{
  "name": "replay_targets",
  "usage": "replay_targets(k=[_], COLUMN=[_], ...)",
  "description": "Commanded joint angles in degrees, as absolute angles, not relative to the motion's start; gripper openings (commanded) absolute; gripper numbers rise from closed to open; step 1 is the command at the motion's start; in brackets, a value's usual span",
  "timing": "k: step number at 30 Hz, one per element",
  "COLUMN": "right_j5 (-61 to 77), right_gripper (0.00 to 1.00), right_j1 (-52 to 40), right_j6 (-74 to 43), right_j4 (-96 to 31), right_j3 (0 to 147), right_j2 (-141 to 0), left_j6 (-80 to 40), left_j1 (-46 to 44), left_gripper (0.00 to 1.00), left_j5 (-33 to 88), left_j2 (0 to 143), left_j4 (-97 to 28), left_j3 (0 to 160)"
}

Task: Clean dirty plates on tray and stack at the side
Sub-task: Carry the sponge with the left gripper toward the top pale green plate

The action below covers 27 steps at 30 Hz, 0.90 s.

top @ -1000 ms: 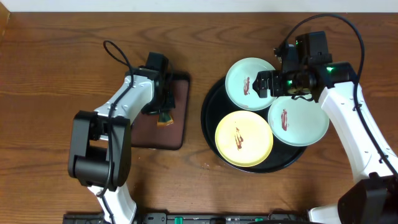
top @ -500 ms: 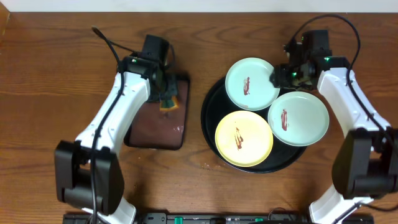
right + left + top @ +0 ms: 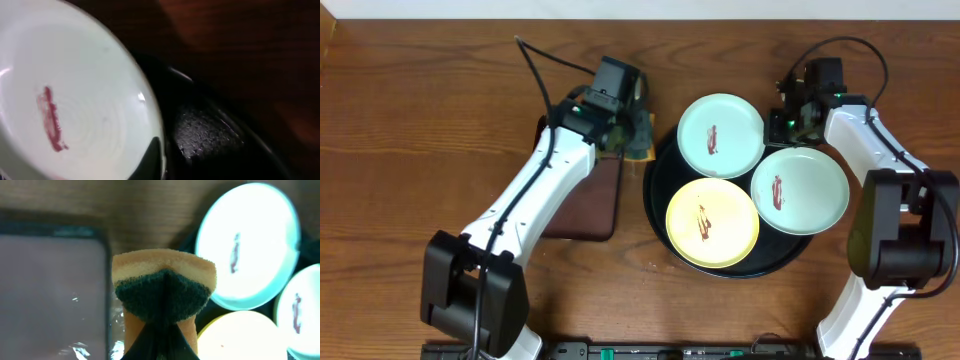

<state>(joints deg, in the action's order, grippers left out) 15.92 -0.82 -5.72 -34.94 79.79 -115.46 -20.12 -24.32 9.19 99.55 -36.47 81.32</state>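
Overhead: three red-smeared plates are carried on the black tray [image 3: 658, 205]: top mint plate [image 3: 721, 135], right mint plate [image 3: 800, 190], yellow plate [image 3: 712, 222]. The right gripper [image 3: 783, 122] is positioned at the top mint plate's rim.
Left wrist: a sponge [image 3: 162, 287] is clamped by the left gripper [image 3: 159, 330].
Right wrist: jaw spacing cannot be told.

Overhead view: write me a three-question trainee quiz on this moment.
1. True or false: the left hand grips a sponge.
2. How many plates lie on the black tray? A one; B two; C three.
3. Fill in: the one plate that isn't mint is ___.
Key: 1 true; 2 C; 3 yellow.
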Motion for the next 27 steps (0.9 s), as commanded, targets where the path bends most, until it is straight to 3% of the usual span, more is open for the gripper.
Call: replay_targets(k=[1,10,14,21,24,27], right_j5=[17.0,16.5,16.3,20.5,21.5,21.4], right_gripper=[0.01,0.01,0.27,0.45,0.41,0.18], right_j1=[-2.5,-4.5,-3.9,-2.1,-1.3,-1.2], right_j6=[-6.1,-6.7,-6.6,-6.7,-7.4,-7.5], right_j4=[-35.9,-40.1,-40.4,-38.8,-37.0,-35.5], right_j3=[80.5,80.5,80.5,80.5,80.5,80.5], right_j2=[-118.0,-118.0,-117.7,-117.6,-117.7,-117.7], left_j6=[-21.4,-21.7,-21.7,-21.7,-21.8,-21.7], left_j1=[-25.3,-25.8,-25.8,-25.9,-25.9,-26.0], left_gripper=[0.08,0.08,0.07,0.08,0.07,0.07], left_j5=[9.9,9.9,9.9,9.9,9.9,9.9], left_j2=[99.6,99.7,99.7,99.7,99.7,99.7], left_j4=[-34.9,-33.3,-33.3,-33.3,-33.1,-31.9], left_j3=[82.3,82.3,82.3,82.3,82.3,82.3])
